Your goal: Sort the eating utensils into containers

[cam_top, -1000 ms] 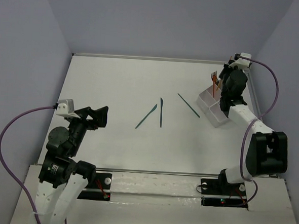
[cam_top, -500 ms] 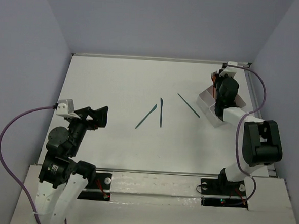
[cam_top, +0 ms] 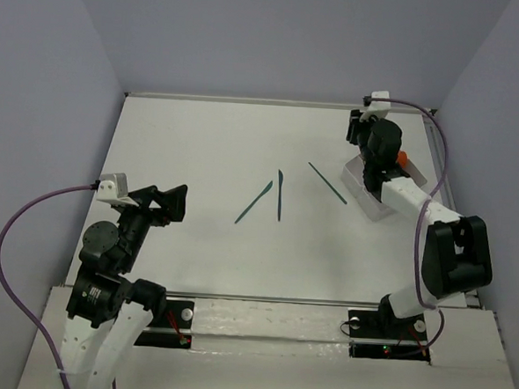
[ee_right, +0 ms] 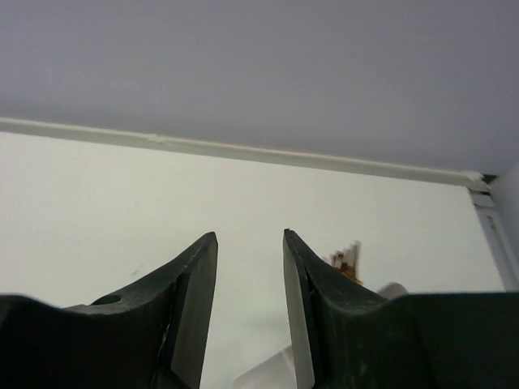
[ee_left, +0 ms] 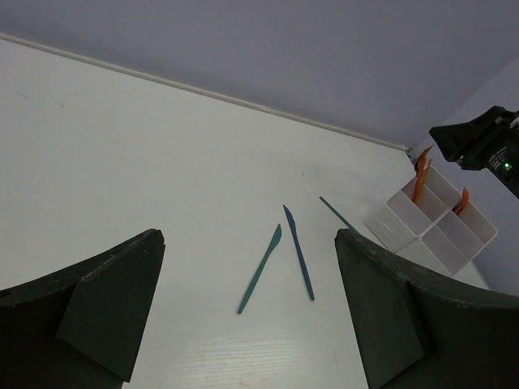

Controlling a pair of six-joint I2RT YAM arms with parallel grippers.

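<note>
Left arm (cam_top: 105, 269): black joints, white shells, white camera block (cam_top: 115, 184), purple cable (cam_top: 0, 249). Right arm (cam_top: 454, 259): same black-and-white build, second purple cable (cam_top: 444, 166), red wires (cam_top: 412, 341) at base. Left gripper (ee_left: 247, 239): matte black wedge fingers (ee_left: 105, 308).

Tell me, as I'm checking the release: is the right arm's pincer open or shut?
Open. In the right wrist view the right pincer has its dark fingers apart, white table showing between, nothing held.

3 teal utensils (cam_top: 254, 202) (cam_top: 279, 194) (cam_top: 327, 183) lay loose, left of tray (cam_top: 375, 204). At least 3 orange utensils (ee_left: 419, 172) (ee_left: 462, 201) seen, stood inside tray. 1 tray, w/ 4 compartments (ee_left: 454, 239). 2 robot arms (cam_top: 115, 247) (cam_top: 407, 194).
</note>
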